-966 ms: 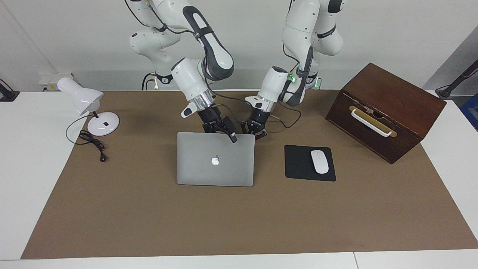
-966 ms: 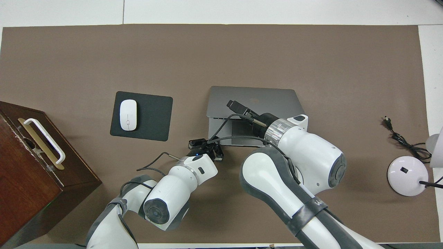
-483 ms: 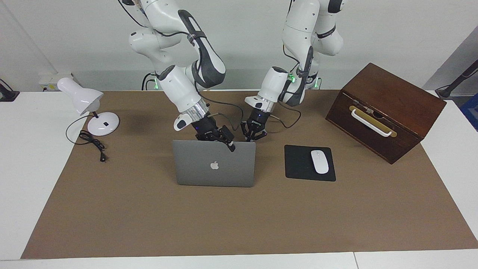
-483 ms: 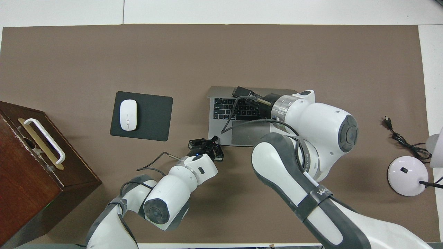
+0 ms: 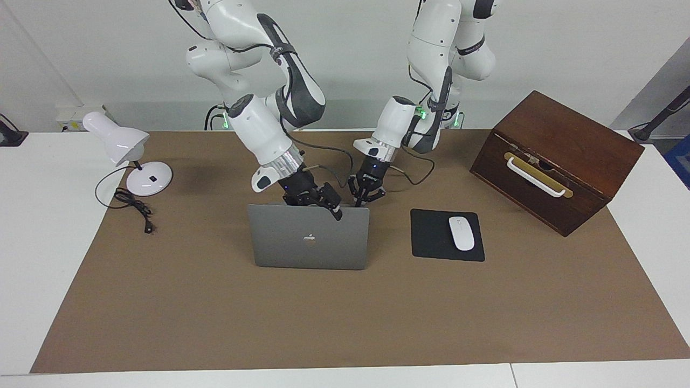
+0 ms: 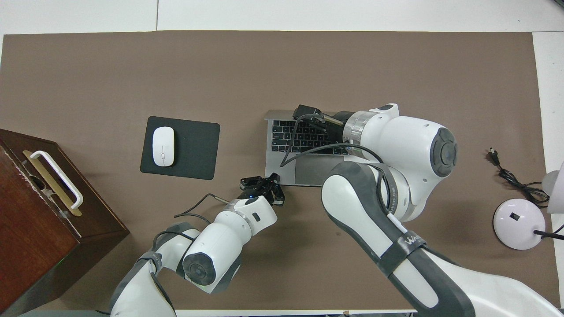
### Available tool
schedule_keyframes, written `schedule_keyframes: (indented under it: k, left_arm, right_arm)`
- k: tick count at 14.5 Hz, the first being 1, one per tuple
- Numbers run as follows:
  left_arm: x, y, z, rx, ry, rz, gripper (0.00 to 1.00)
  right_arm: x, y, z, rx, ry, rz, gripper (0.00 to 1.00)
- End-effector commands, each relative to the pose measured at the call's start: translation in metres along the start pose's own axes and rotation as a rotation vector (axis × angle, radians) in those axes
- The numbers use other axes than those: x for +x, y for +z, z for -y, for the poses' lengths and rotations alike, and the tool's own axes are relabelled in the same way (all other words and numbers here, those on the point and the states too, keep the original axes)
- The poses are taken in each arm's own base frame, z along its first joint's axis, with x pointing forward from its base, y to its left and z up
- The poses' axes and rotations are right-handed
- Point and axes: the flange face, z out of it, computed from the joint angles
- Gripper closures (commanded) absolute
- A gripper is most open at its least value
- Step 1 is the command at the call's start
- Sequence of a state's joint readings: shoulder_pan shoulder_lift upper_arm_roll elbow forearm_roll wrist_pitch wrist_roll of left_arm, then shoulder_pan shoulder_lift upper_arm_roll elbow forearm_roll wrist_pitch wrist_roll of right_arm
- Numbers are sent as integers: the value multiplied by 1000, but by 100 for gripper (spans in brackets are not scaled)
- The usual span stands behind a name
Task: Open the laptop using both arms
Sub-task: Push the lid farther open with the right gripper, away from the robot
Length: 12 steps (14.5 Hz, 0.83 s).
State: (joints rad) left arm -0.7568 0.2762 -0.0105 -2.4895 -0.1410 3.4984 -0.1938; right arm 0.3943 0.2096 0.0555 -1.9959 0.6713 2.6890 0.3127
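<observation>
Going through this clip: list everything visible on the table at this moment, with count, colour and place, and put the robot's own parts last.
laptop: one, silver-grey, mid-table, lid raised about upright, keyboard showing from overhead.
mouse pad: one, black, beside the laptop toward the left arm's end.
mouse: one, white, on the mouse pad.
wooden box: one, dark brown with a white handle, at the left arm's end.
desk lamp: one, white, at the right arm's end, its black cord lying beside it.
table cover: one, brown, under everything.
right gripper: one, black, at the lid's top edge.
left gripper: one, black, shut, at the corner of the laptop base nearest the robots.
</observation>
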Motion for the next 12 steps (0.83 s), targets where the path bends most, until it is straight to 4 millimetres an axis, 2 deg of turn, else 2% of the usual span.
schedule_keyframes:
  k: [1, 3, 8, 12]
  left_arm:
    - [-16, 28, 16, 35, 13, 44, 100]
    - [-16, 28, 16, 34, 14, 44, 100]
    - [-16, 28, 16, 34, 13, 44, 100]
    - [-16, 28, 16, 35, 12, 44, 100]
  right_arm:
    - [26, -9, 11, -42, 1, 3, 0]
    - [37, -17, 20, -64, -9, 14, 0]
    - [70, -34, 21, -117, -49, 25, 0]
    - [82, -39, 20, -163, -105, 3, 0]
